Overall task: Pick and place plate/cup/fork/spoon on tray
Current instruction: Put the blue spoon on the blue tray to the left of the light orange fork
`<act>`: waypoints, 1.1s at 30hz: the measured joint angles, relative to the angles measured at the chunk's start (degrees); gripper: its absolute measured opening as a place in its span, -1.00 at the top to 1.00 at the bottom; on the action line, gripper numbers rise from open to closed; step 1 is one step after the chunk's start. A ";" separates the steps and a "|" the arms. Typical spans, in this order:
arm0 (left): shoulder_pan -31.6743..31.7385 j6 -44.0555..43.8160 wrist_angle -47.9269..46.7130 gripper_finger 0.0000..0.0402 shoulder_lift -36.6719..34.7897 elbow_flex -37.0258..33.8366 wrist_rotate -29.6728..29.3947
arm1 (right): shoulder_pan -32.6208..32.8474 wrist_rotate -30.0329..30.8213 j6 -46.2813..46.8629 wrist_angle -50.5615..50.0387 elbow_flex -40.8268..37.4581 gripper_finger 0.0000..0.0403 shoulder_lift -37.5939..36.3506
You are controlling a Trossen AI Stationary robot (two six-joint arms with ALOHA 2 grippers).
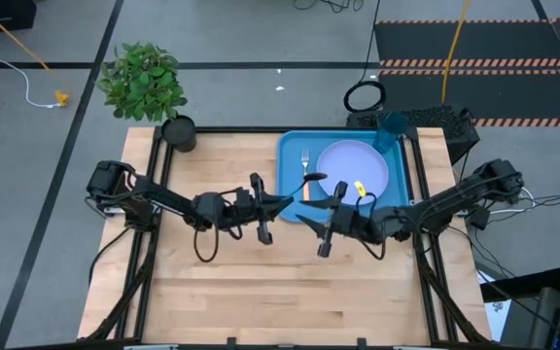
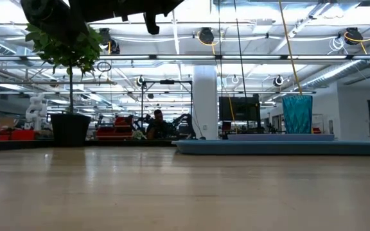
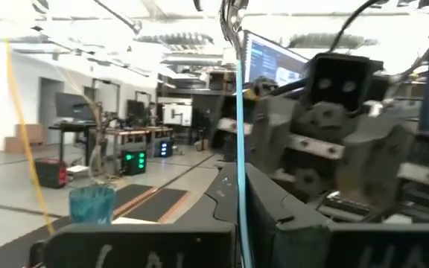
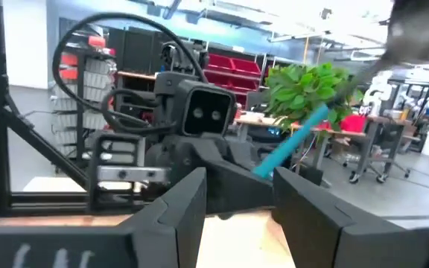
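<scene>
We look down on a wooden table point(image 1: 261, 282) with two dark robot arms reaching in from either side. All places below are given from the blue tray point(image 1: 290, 146), which sits at the table's far right.

Nearest to us, just off the tray's near edge, the right claw point(image 4: 240, 197) hangs with its fingers spread and nothing between them. It faces the other arm.

Just beside the tray's near left corner, the left claw point(image 1: 282, 202) is raised off the table. It pinches the spoon point(image 3: 239, 149) by its light blue handle. The handle runs up between the fingers and the dark metal bowl is at the top. From above, the bowl reaches in over the tray's near left part.

On the tray itself, the fork point(image 1: 305, 163) lies along the left side with its tines pointing away from us. The pale plate point(image 1: 353, 160) fills the middle and right. The teal cup point(image 1: 389, 131) stands upright at the tray's far right corner.

Beyond the tray's far left corner stands a potted plant point(image 1: 144, 78).

We judge the spoon to be the last piece, carried and not yet set down. The next move calls for closing the right claw on it and then letting go with the left, before it is lowered onto bare tray, perhaps between fork and plate. The open strip is narrow, so the spoon could land on the fork or the plate's rim.
</scene>
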 joint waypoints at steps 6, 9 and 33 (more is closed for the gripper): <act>-0.09 0.48 0.58 0.97 0.92 0.21 2.33 | -3.40 -7.45 0.68 5.82 -2.85 0.28 0.09; -0.12 0.66 0.65 0.98 1.37 0.29 2.46 | -4.87 -11.51 1.82 8.49 -4.07 0.36 0.11; -0.24 1.57 -1.01 0.97 1.39 0.28 2.81 | -7.56 -16.41 4.82 11.58 -5.00 0.97 0.11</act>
